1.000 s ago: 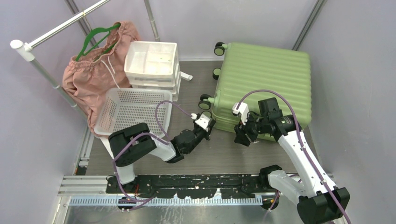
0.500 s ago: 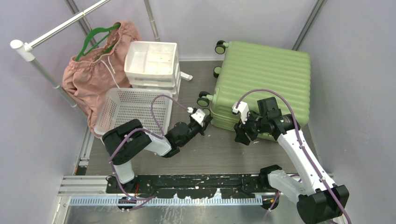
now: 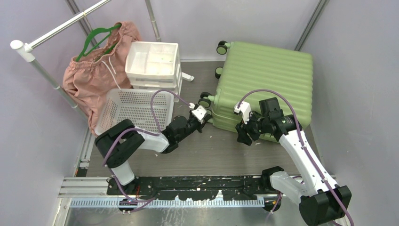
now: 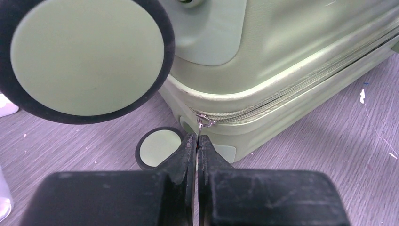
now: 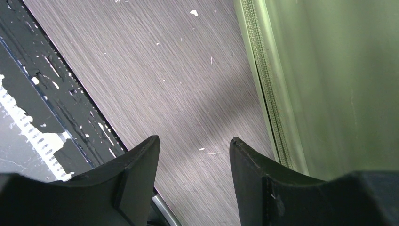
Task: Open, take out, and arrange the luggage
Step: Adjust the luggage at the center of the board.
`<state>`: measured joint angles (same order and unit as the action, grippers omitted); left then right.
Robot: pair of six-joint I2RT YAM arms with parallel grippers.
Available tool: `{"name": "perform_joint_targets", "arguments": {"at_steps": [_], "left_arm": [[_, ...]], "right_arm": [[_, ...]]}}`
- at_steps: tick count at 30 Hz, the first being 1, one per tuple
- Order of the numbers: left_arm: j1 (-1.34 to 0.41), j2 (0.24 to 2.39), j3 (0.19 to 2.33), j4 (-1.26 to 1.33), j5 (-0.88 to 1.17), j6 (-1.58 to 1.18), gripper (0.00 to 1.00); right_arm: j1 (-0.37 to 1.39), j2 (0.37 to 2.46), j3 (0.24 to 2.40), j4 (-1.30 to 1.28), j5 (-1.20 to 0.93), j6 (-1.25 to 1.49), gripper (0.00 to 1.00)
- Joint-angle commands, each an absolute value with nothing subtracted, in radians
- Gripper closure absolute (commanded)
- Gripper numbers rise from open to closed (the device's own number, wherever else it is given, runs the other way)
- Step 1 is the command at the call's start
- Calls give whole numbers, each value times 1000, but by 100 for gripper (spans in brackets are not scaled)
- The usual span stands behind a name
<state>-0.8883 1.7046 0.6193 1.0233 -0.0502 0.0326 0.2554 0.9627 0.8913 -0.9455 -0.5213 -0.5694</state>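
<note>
Beside the luggage [image 3: 270, 75] wheel [image 4: 87, 56], left gripper [image 4: 197, 140] pinching zipper pull [image 4: 204, 121], right gripper [image 5: 194, 141] spread, empty, basket [image 3: 107, 115], drawer unit [image 3: 153, 61] nearby.

White basket [image 3: 109, 113], drawer unit [image 3: 155, 78], pink garment [image 3: 87, 80]

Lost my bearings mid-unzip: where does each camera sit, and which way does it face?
Top external: above and behind the bases, looking down on table, luggage, both arms.
Left wrist: low by the luggage's corner; left gripper shut on the zipper pull.
Right wrist: looking down past the open right gripper at the table.
Shared: both wrists see the zipper.
</note>
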Motion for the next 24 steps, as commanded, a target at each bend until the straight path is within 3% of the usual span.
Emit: {"name": "perform_joint_targets", "arguments": {"at_steps": [1, 12, 24], "left_arm": [[-829, 1748, 624, 1165, -174, 19, 100], [-780, 1859, 631, 1406, -181, -103, 100], [-743, 1912, 691, 1431, -183, -218, 100]], "right_arm": [[260, 964, 893, -910, -518, -557, 38], [260, 963, 890, -910, -517, -557, 38], [261, 963, 890, -912, -518, -557, 38]]}}
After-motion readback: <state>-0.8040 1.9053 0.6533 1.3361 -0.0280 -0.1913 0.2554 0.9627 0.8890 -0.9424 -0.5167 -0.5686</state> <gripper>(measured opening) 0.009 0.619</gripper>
